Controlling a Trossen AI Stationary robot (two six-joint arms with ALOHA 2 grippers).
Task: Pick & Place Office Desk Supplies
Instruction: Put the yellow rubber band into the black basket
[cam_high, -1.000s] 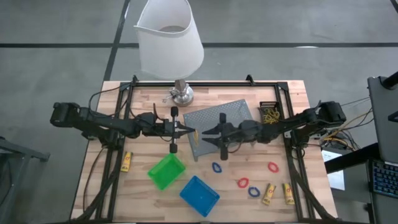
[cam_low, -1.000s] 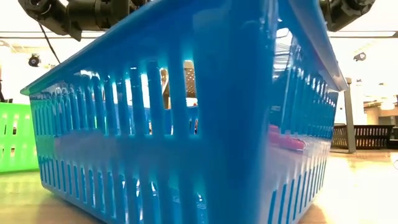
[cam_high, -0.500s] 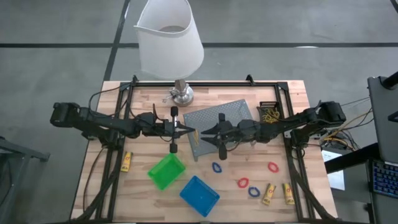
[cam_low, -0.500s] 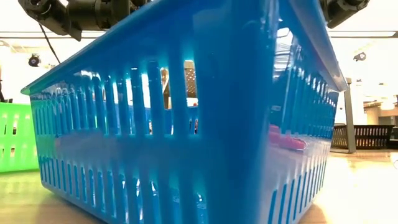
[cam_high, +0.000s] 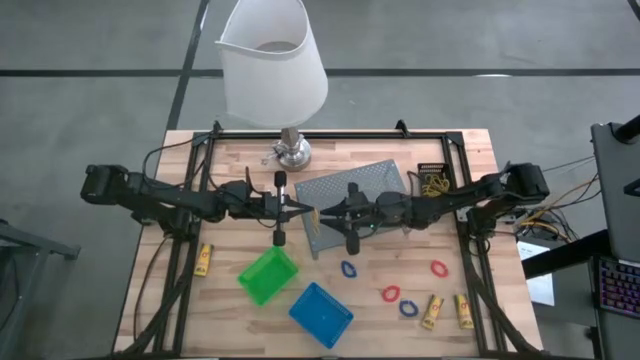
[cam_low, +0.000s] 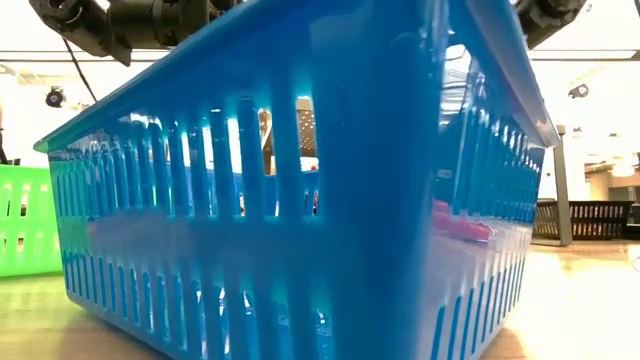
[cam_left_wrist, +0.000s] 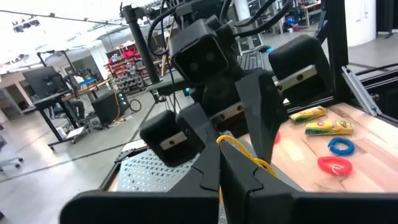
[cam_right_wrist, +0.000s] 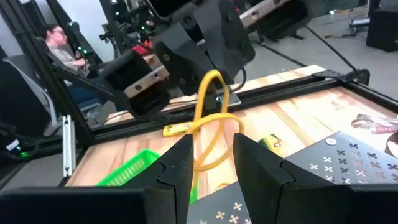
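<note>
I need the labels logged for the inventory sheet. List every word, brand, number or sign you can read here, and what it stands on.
None can be read.
Yellow sticks: dark print on their wrappers, too small to read.
Blue bin, green bin, lamp shade: no lettering shows.

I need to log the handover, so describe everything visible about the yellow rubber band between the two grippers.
The yellow rubber band is a thin, glossy loop, bent and twisted. The left gripper pinches one end in shut jaws. The right gripper faces it, jaws open around the loop's other end without gripping it. The band hangs in the air above the grey mesh tray, clear of the table.
</note>
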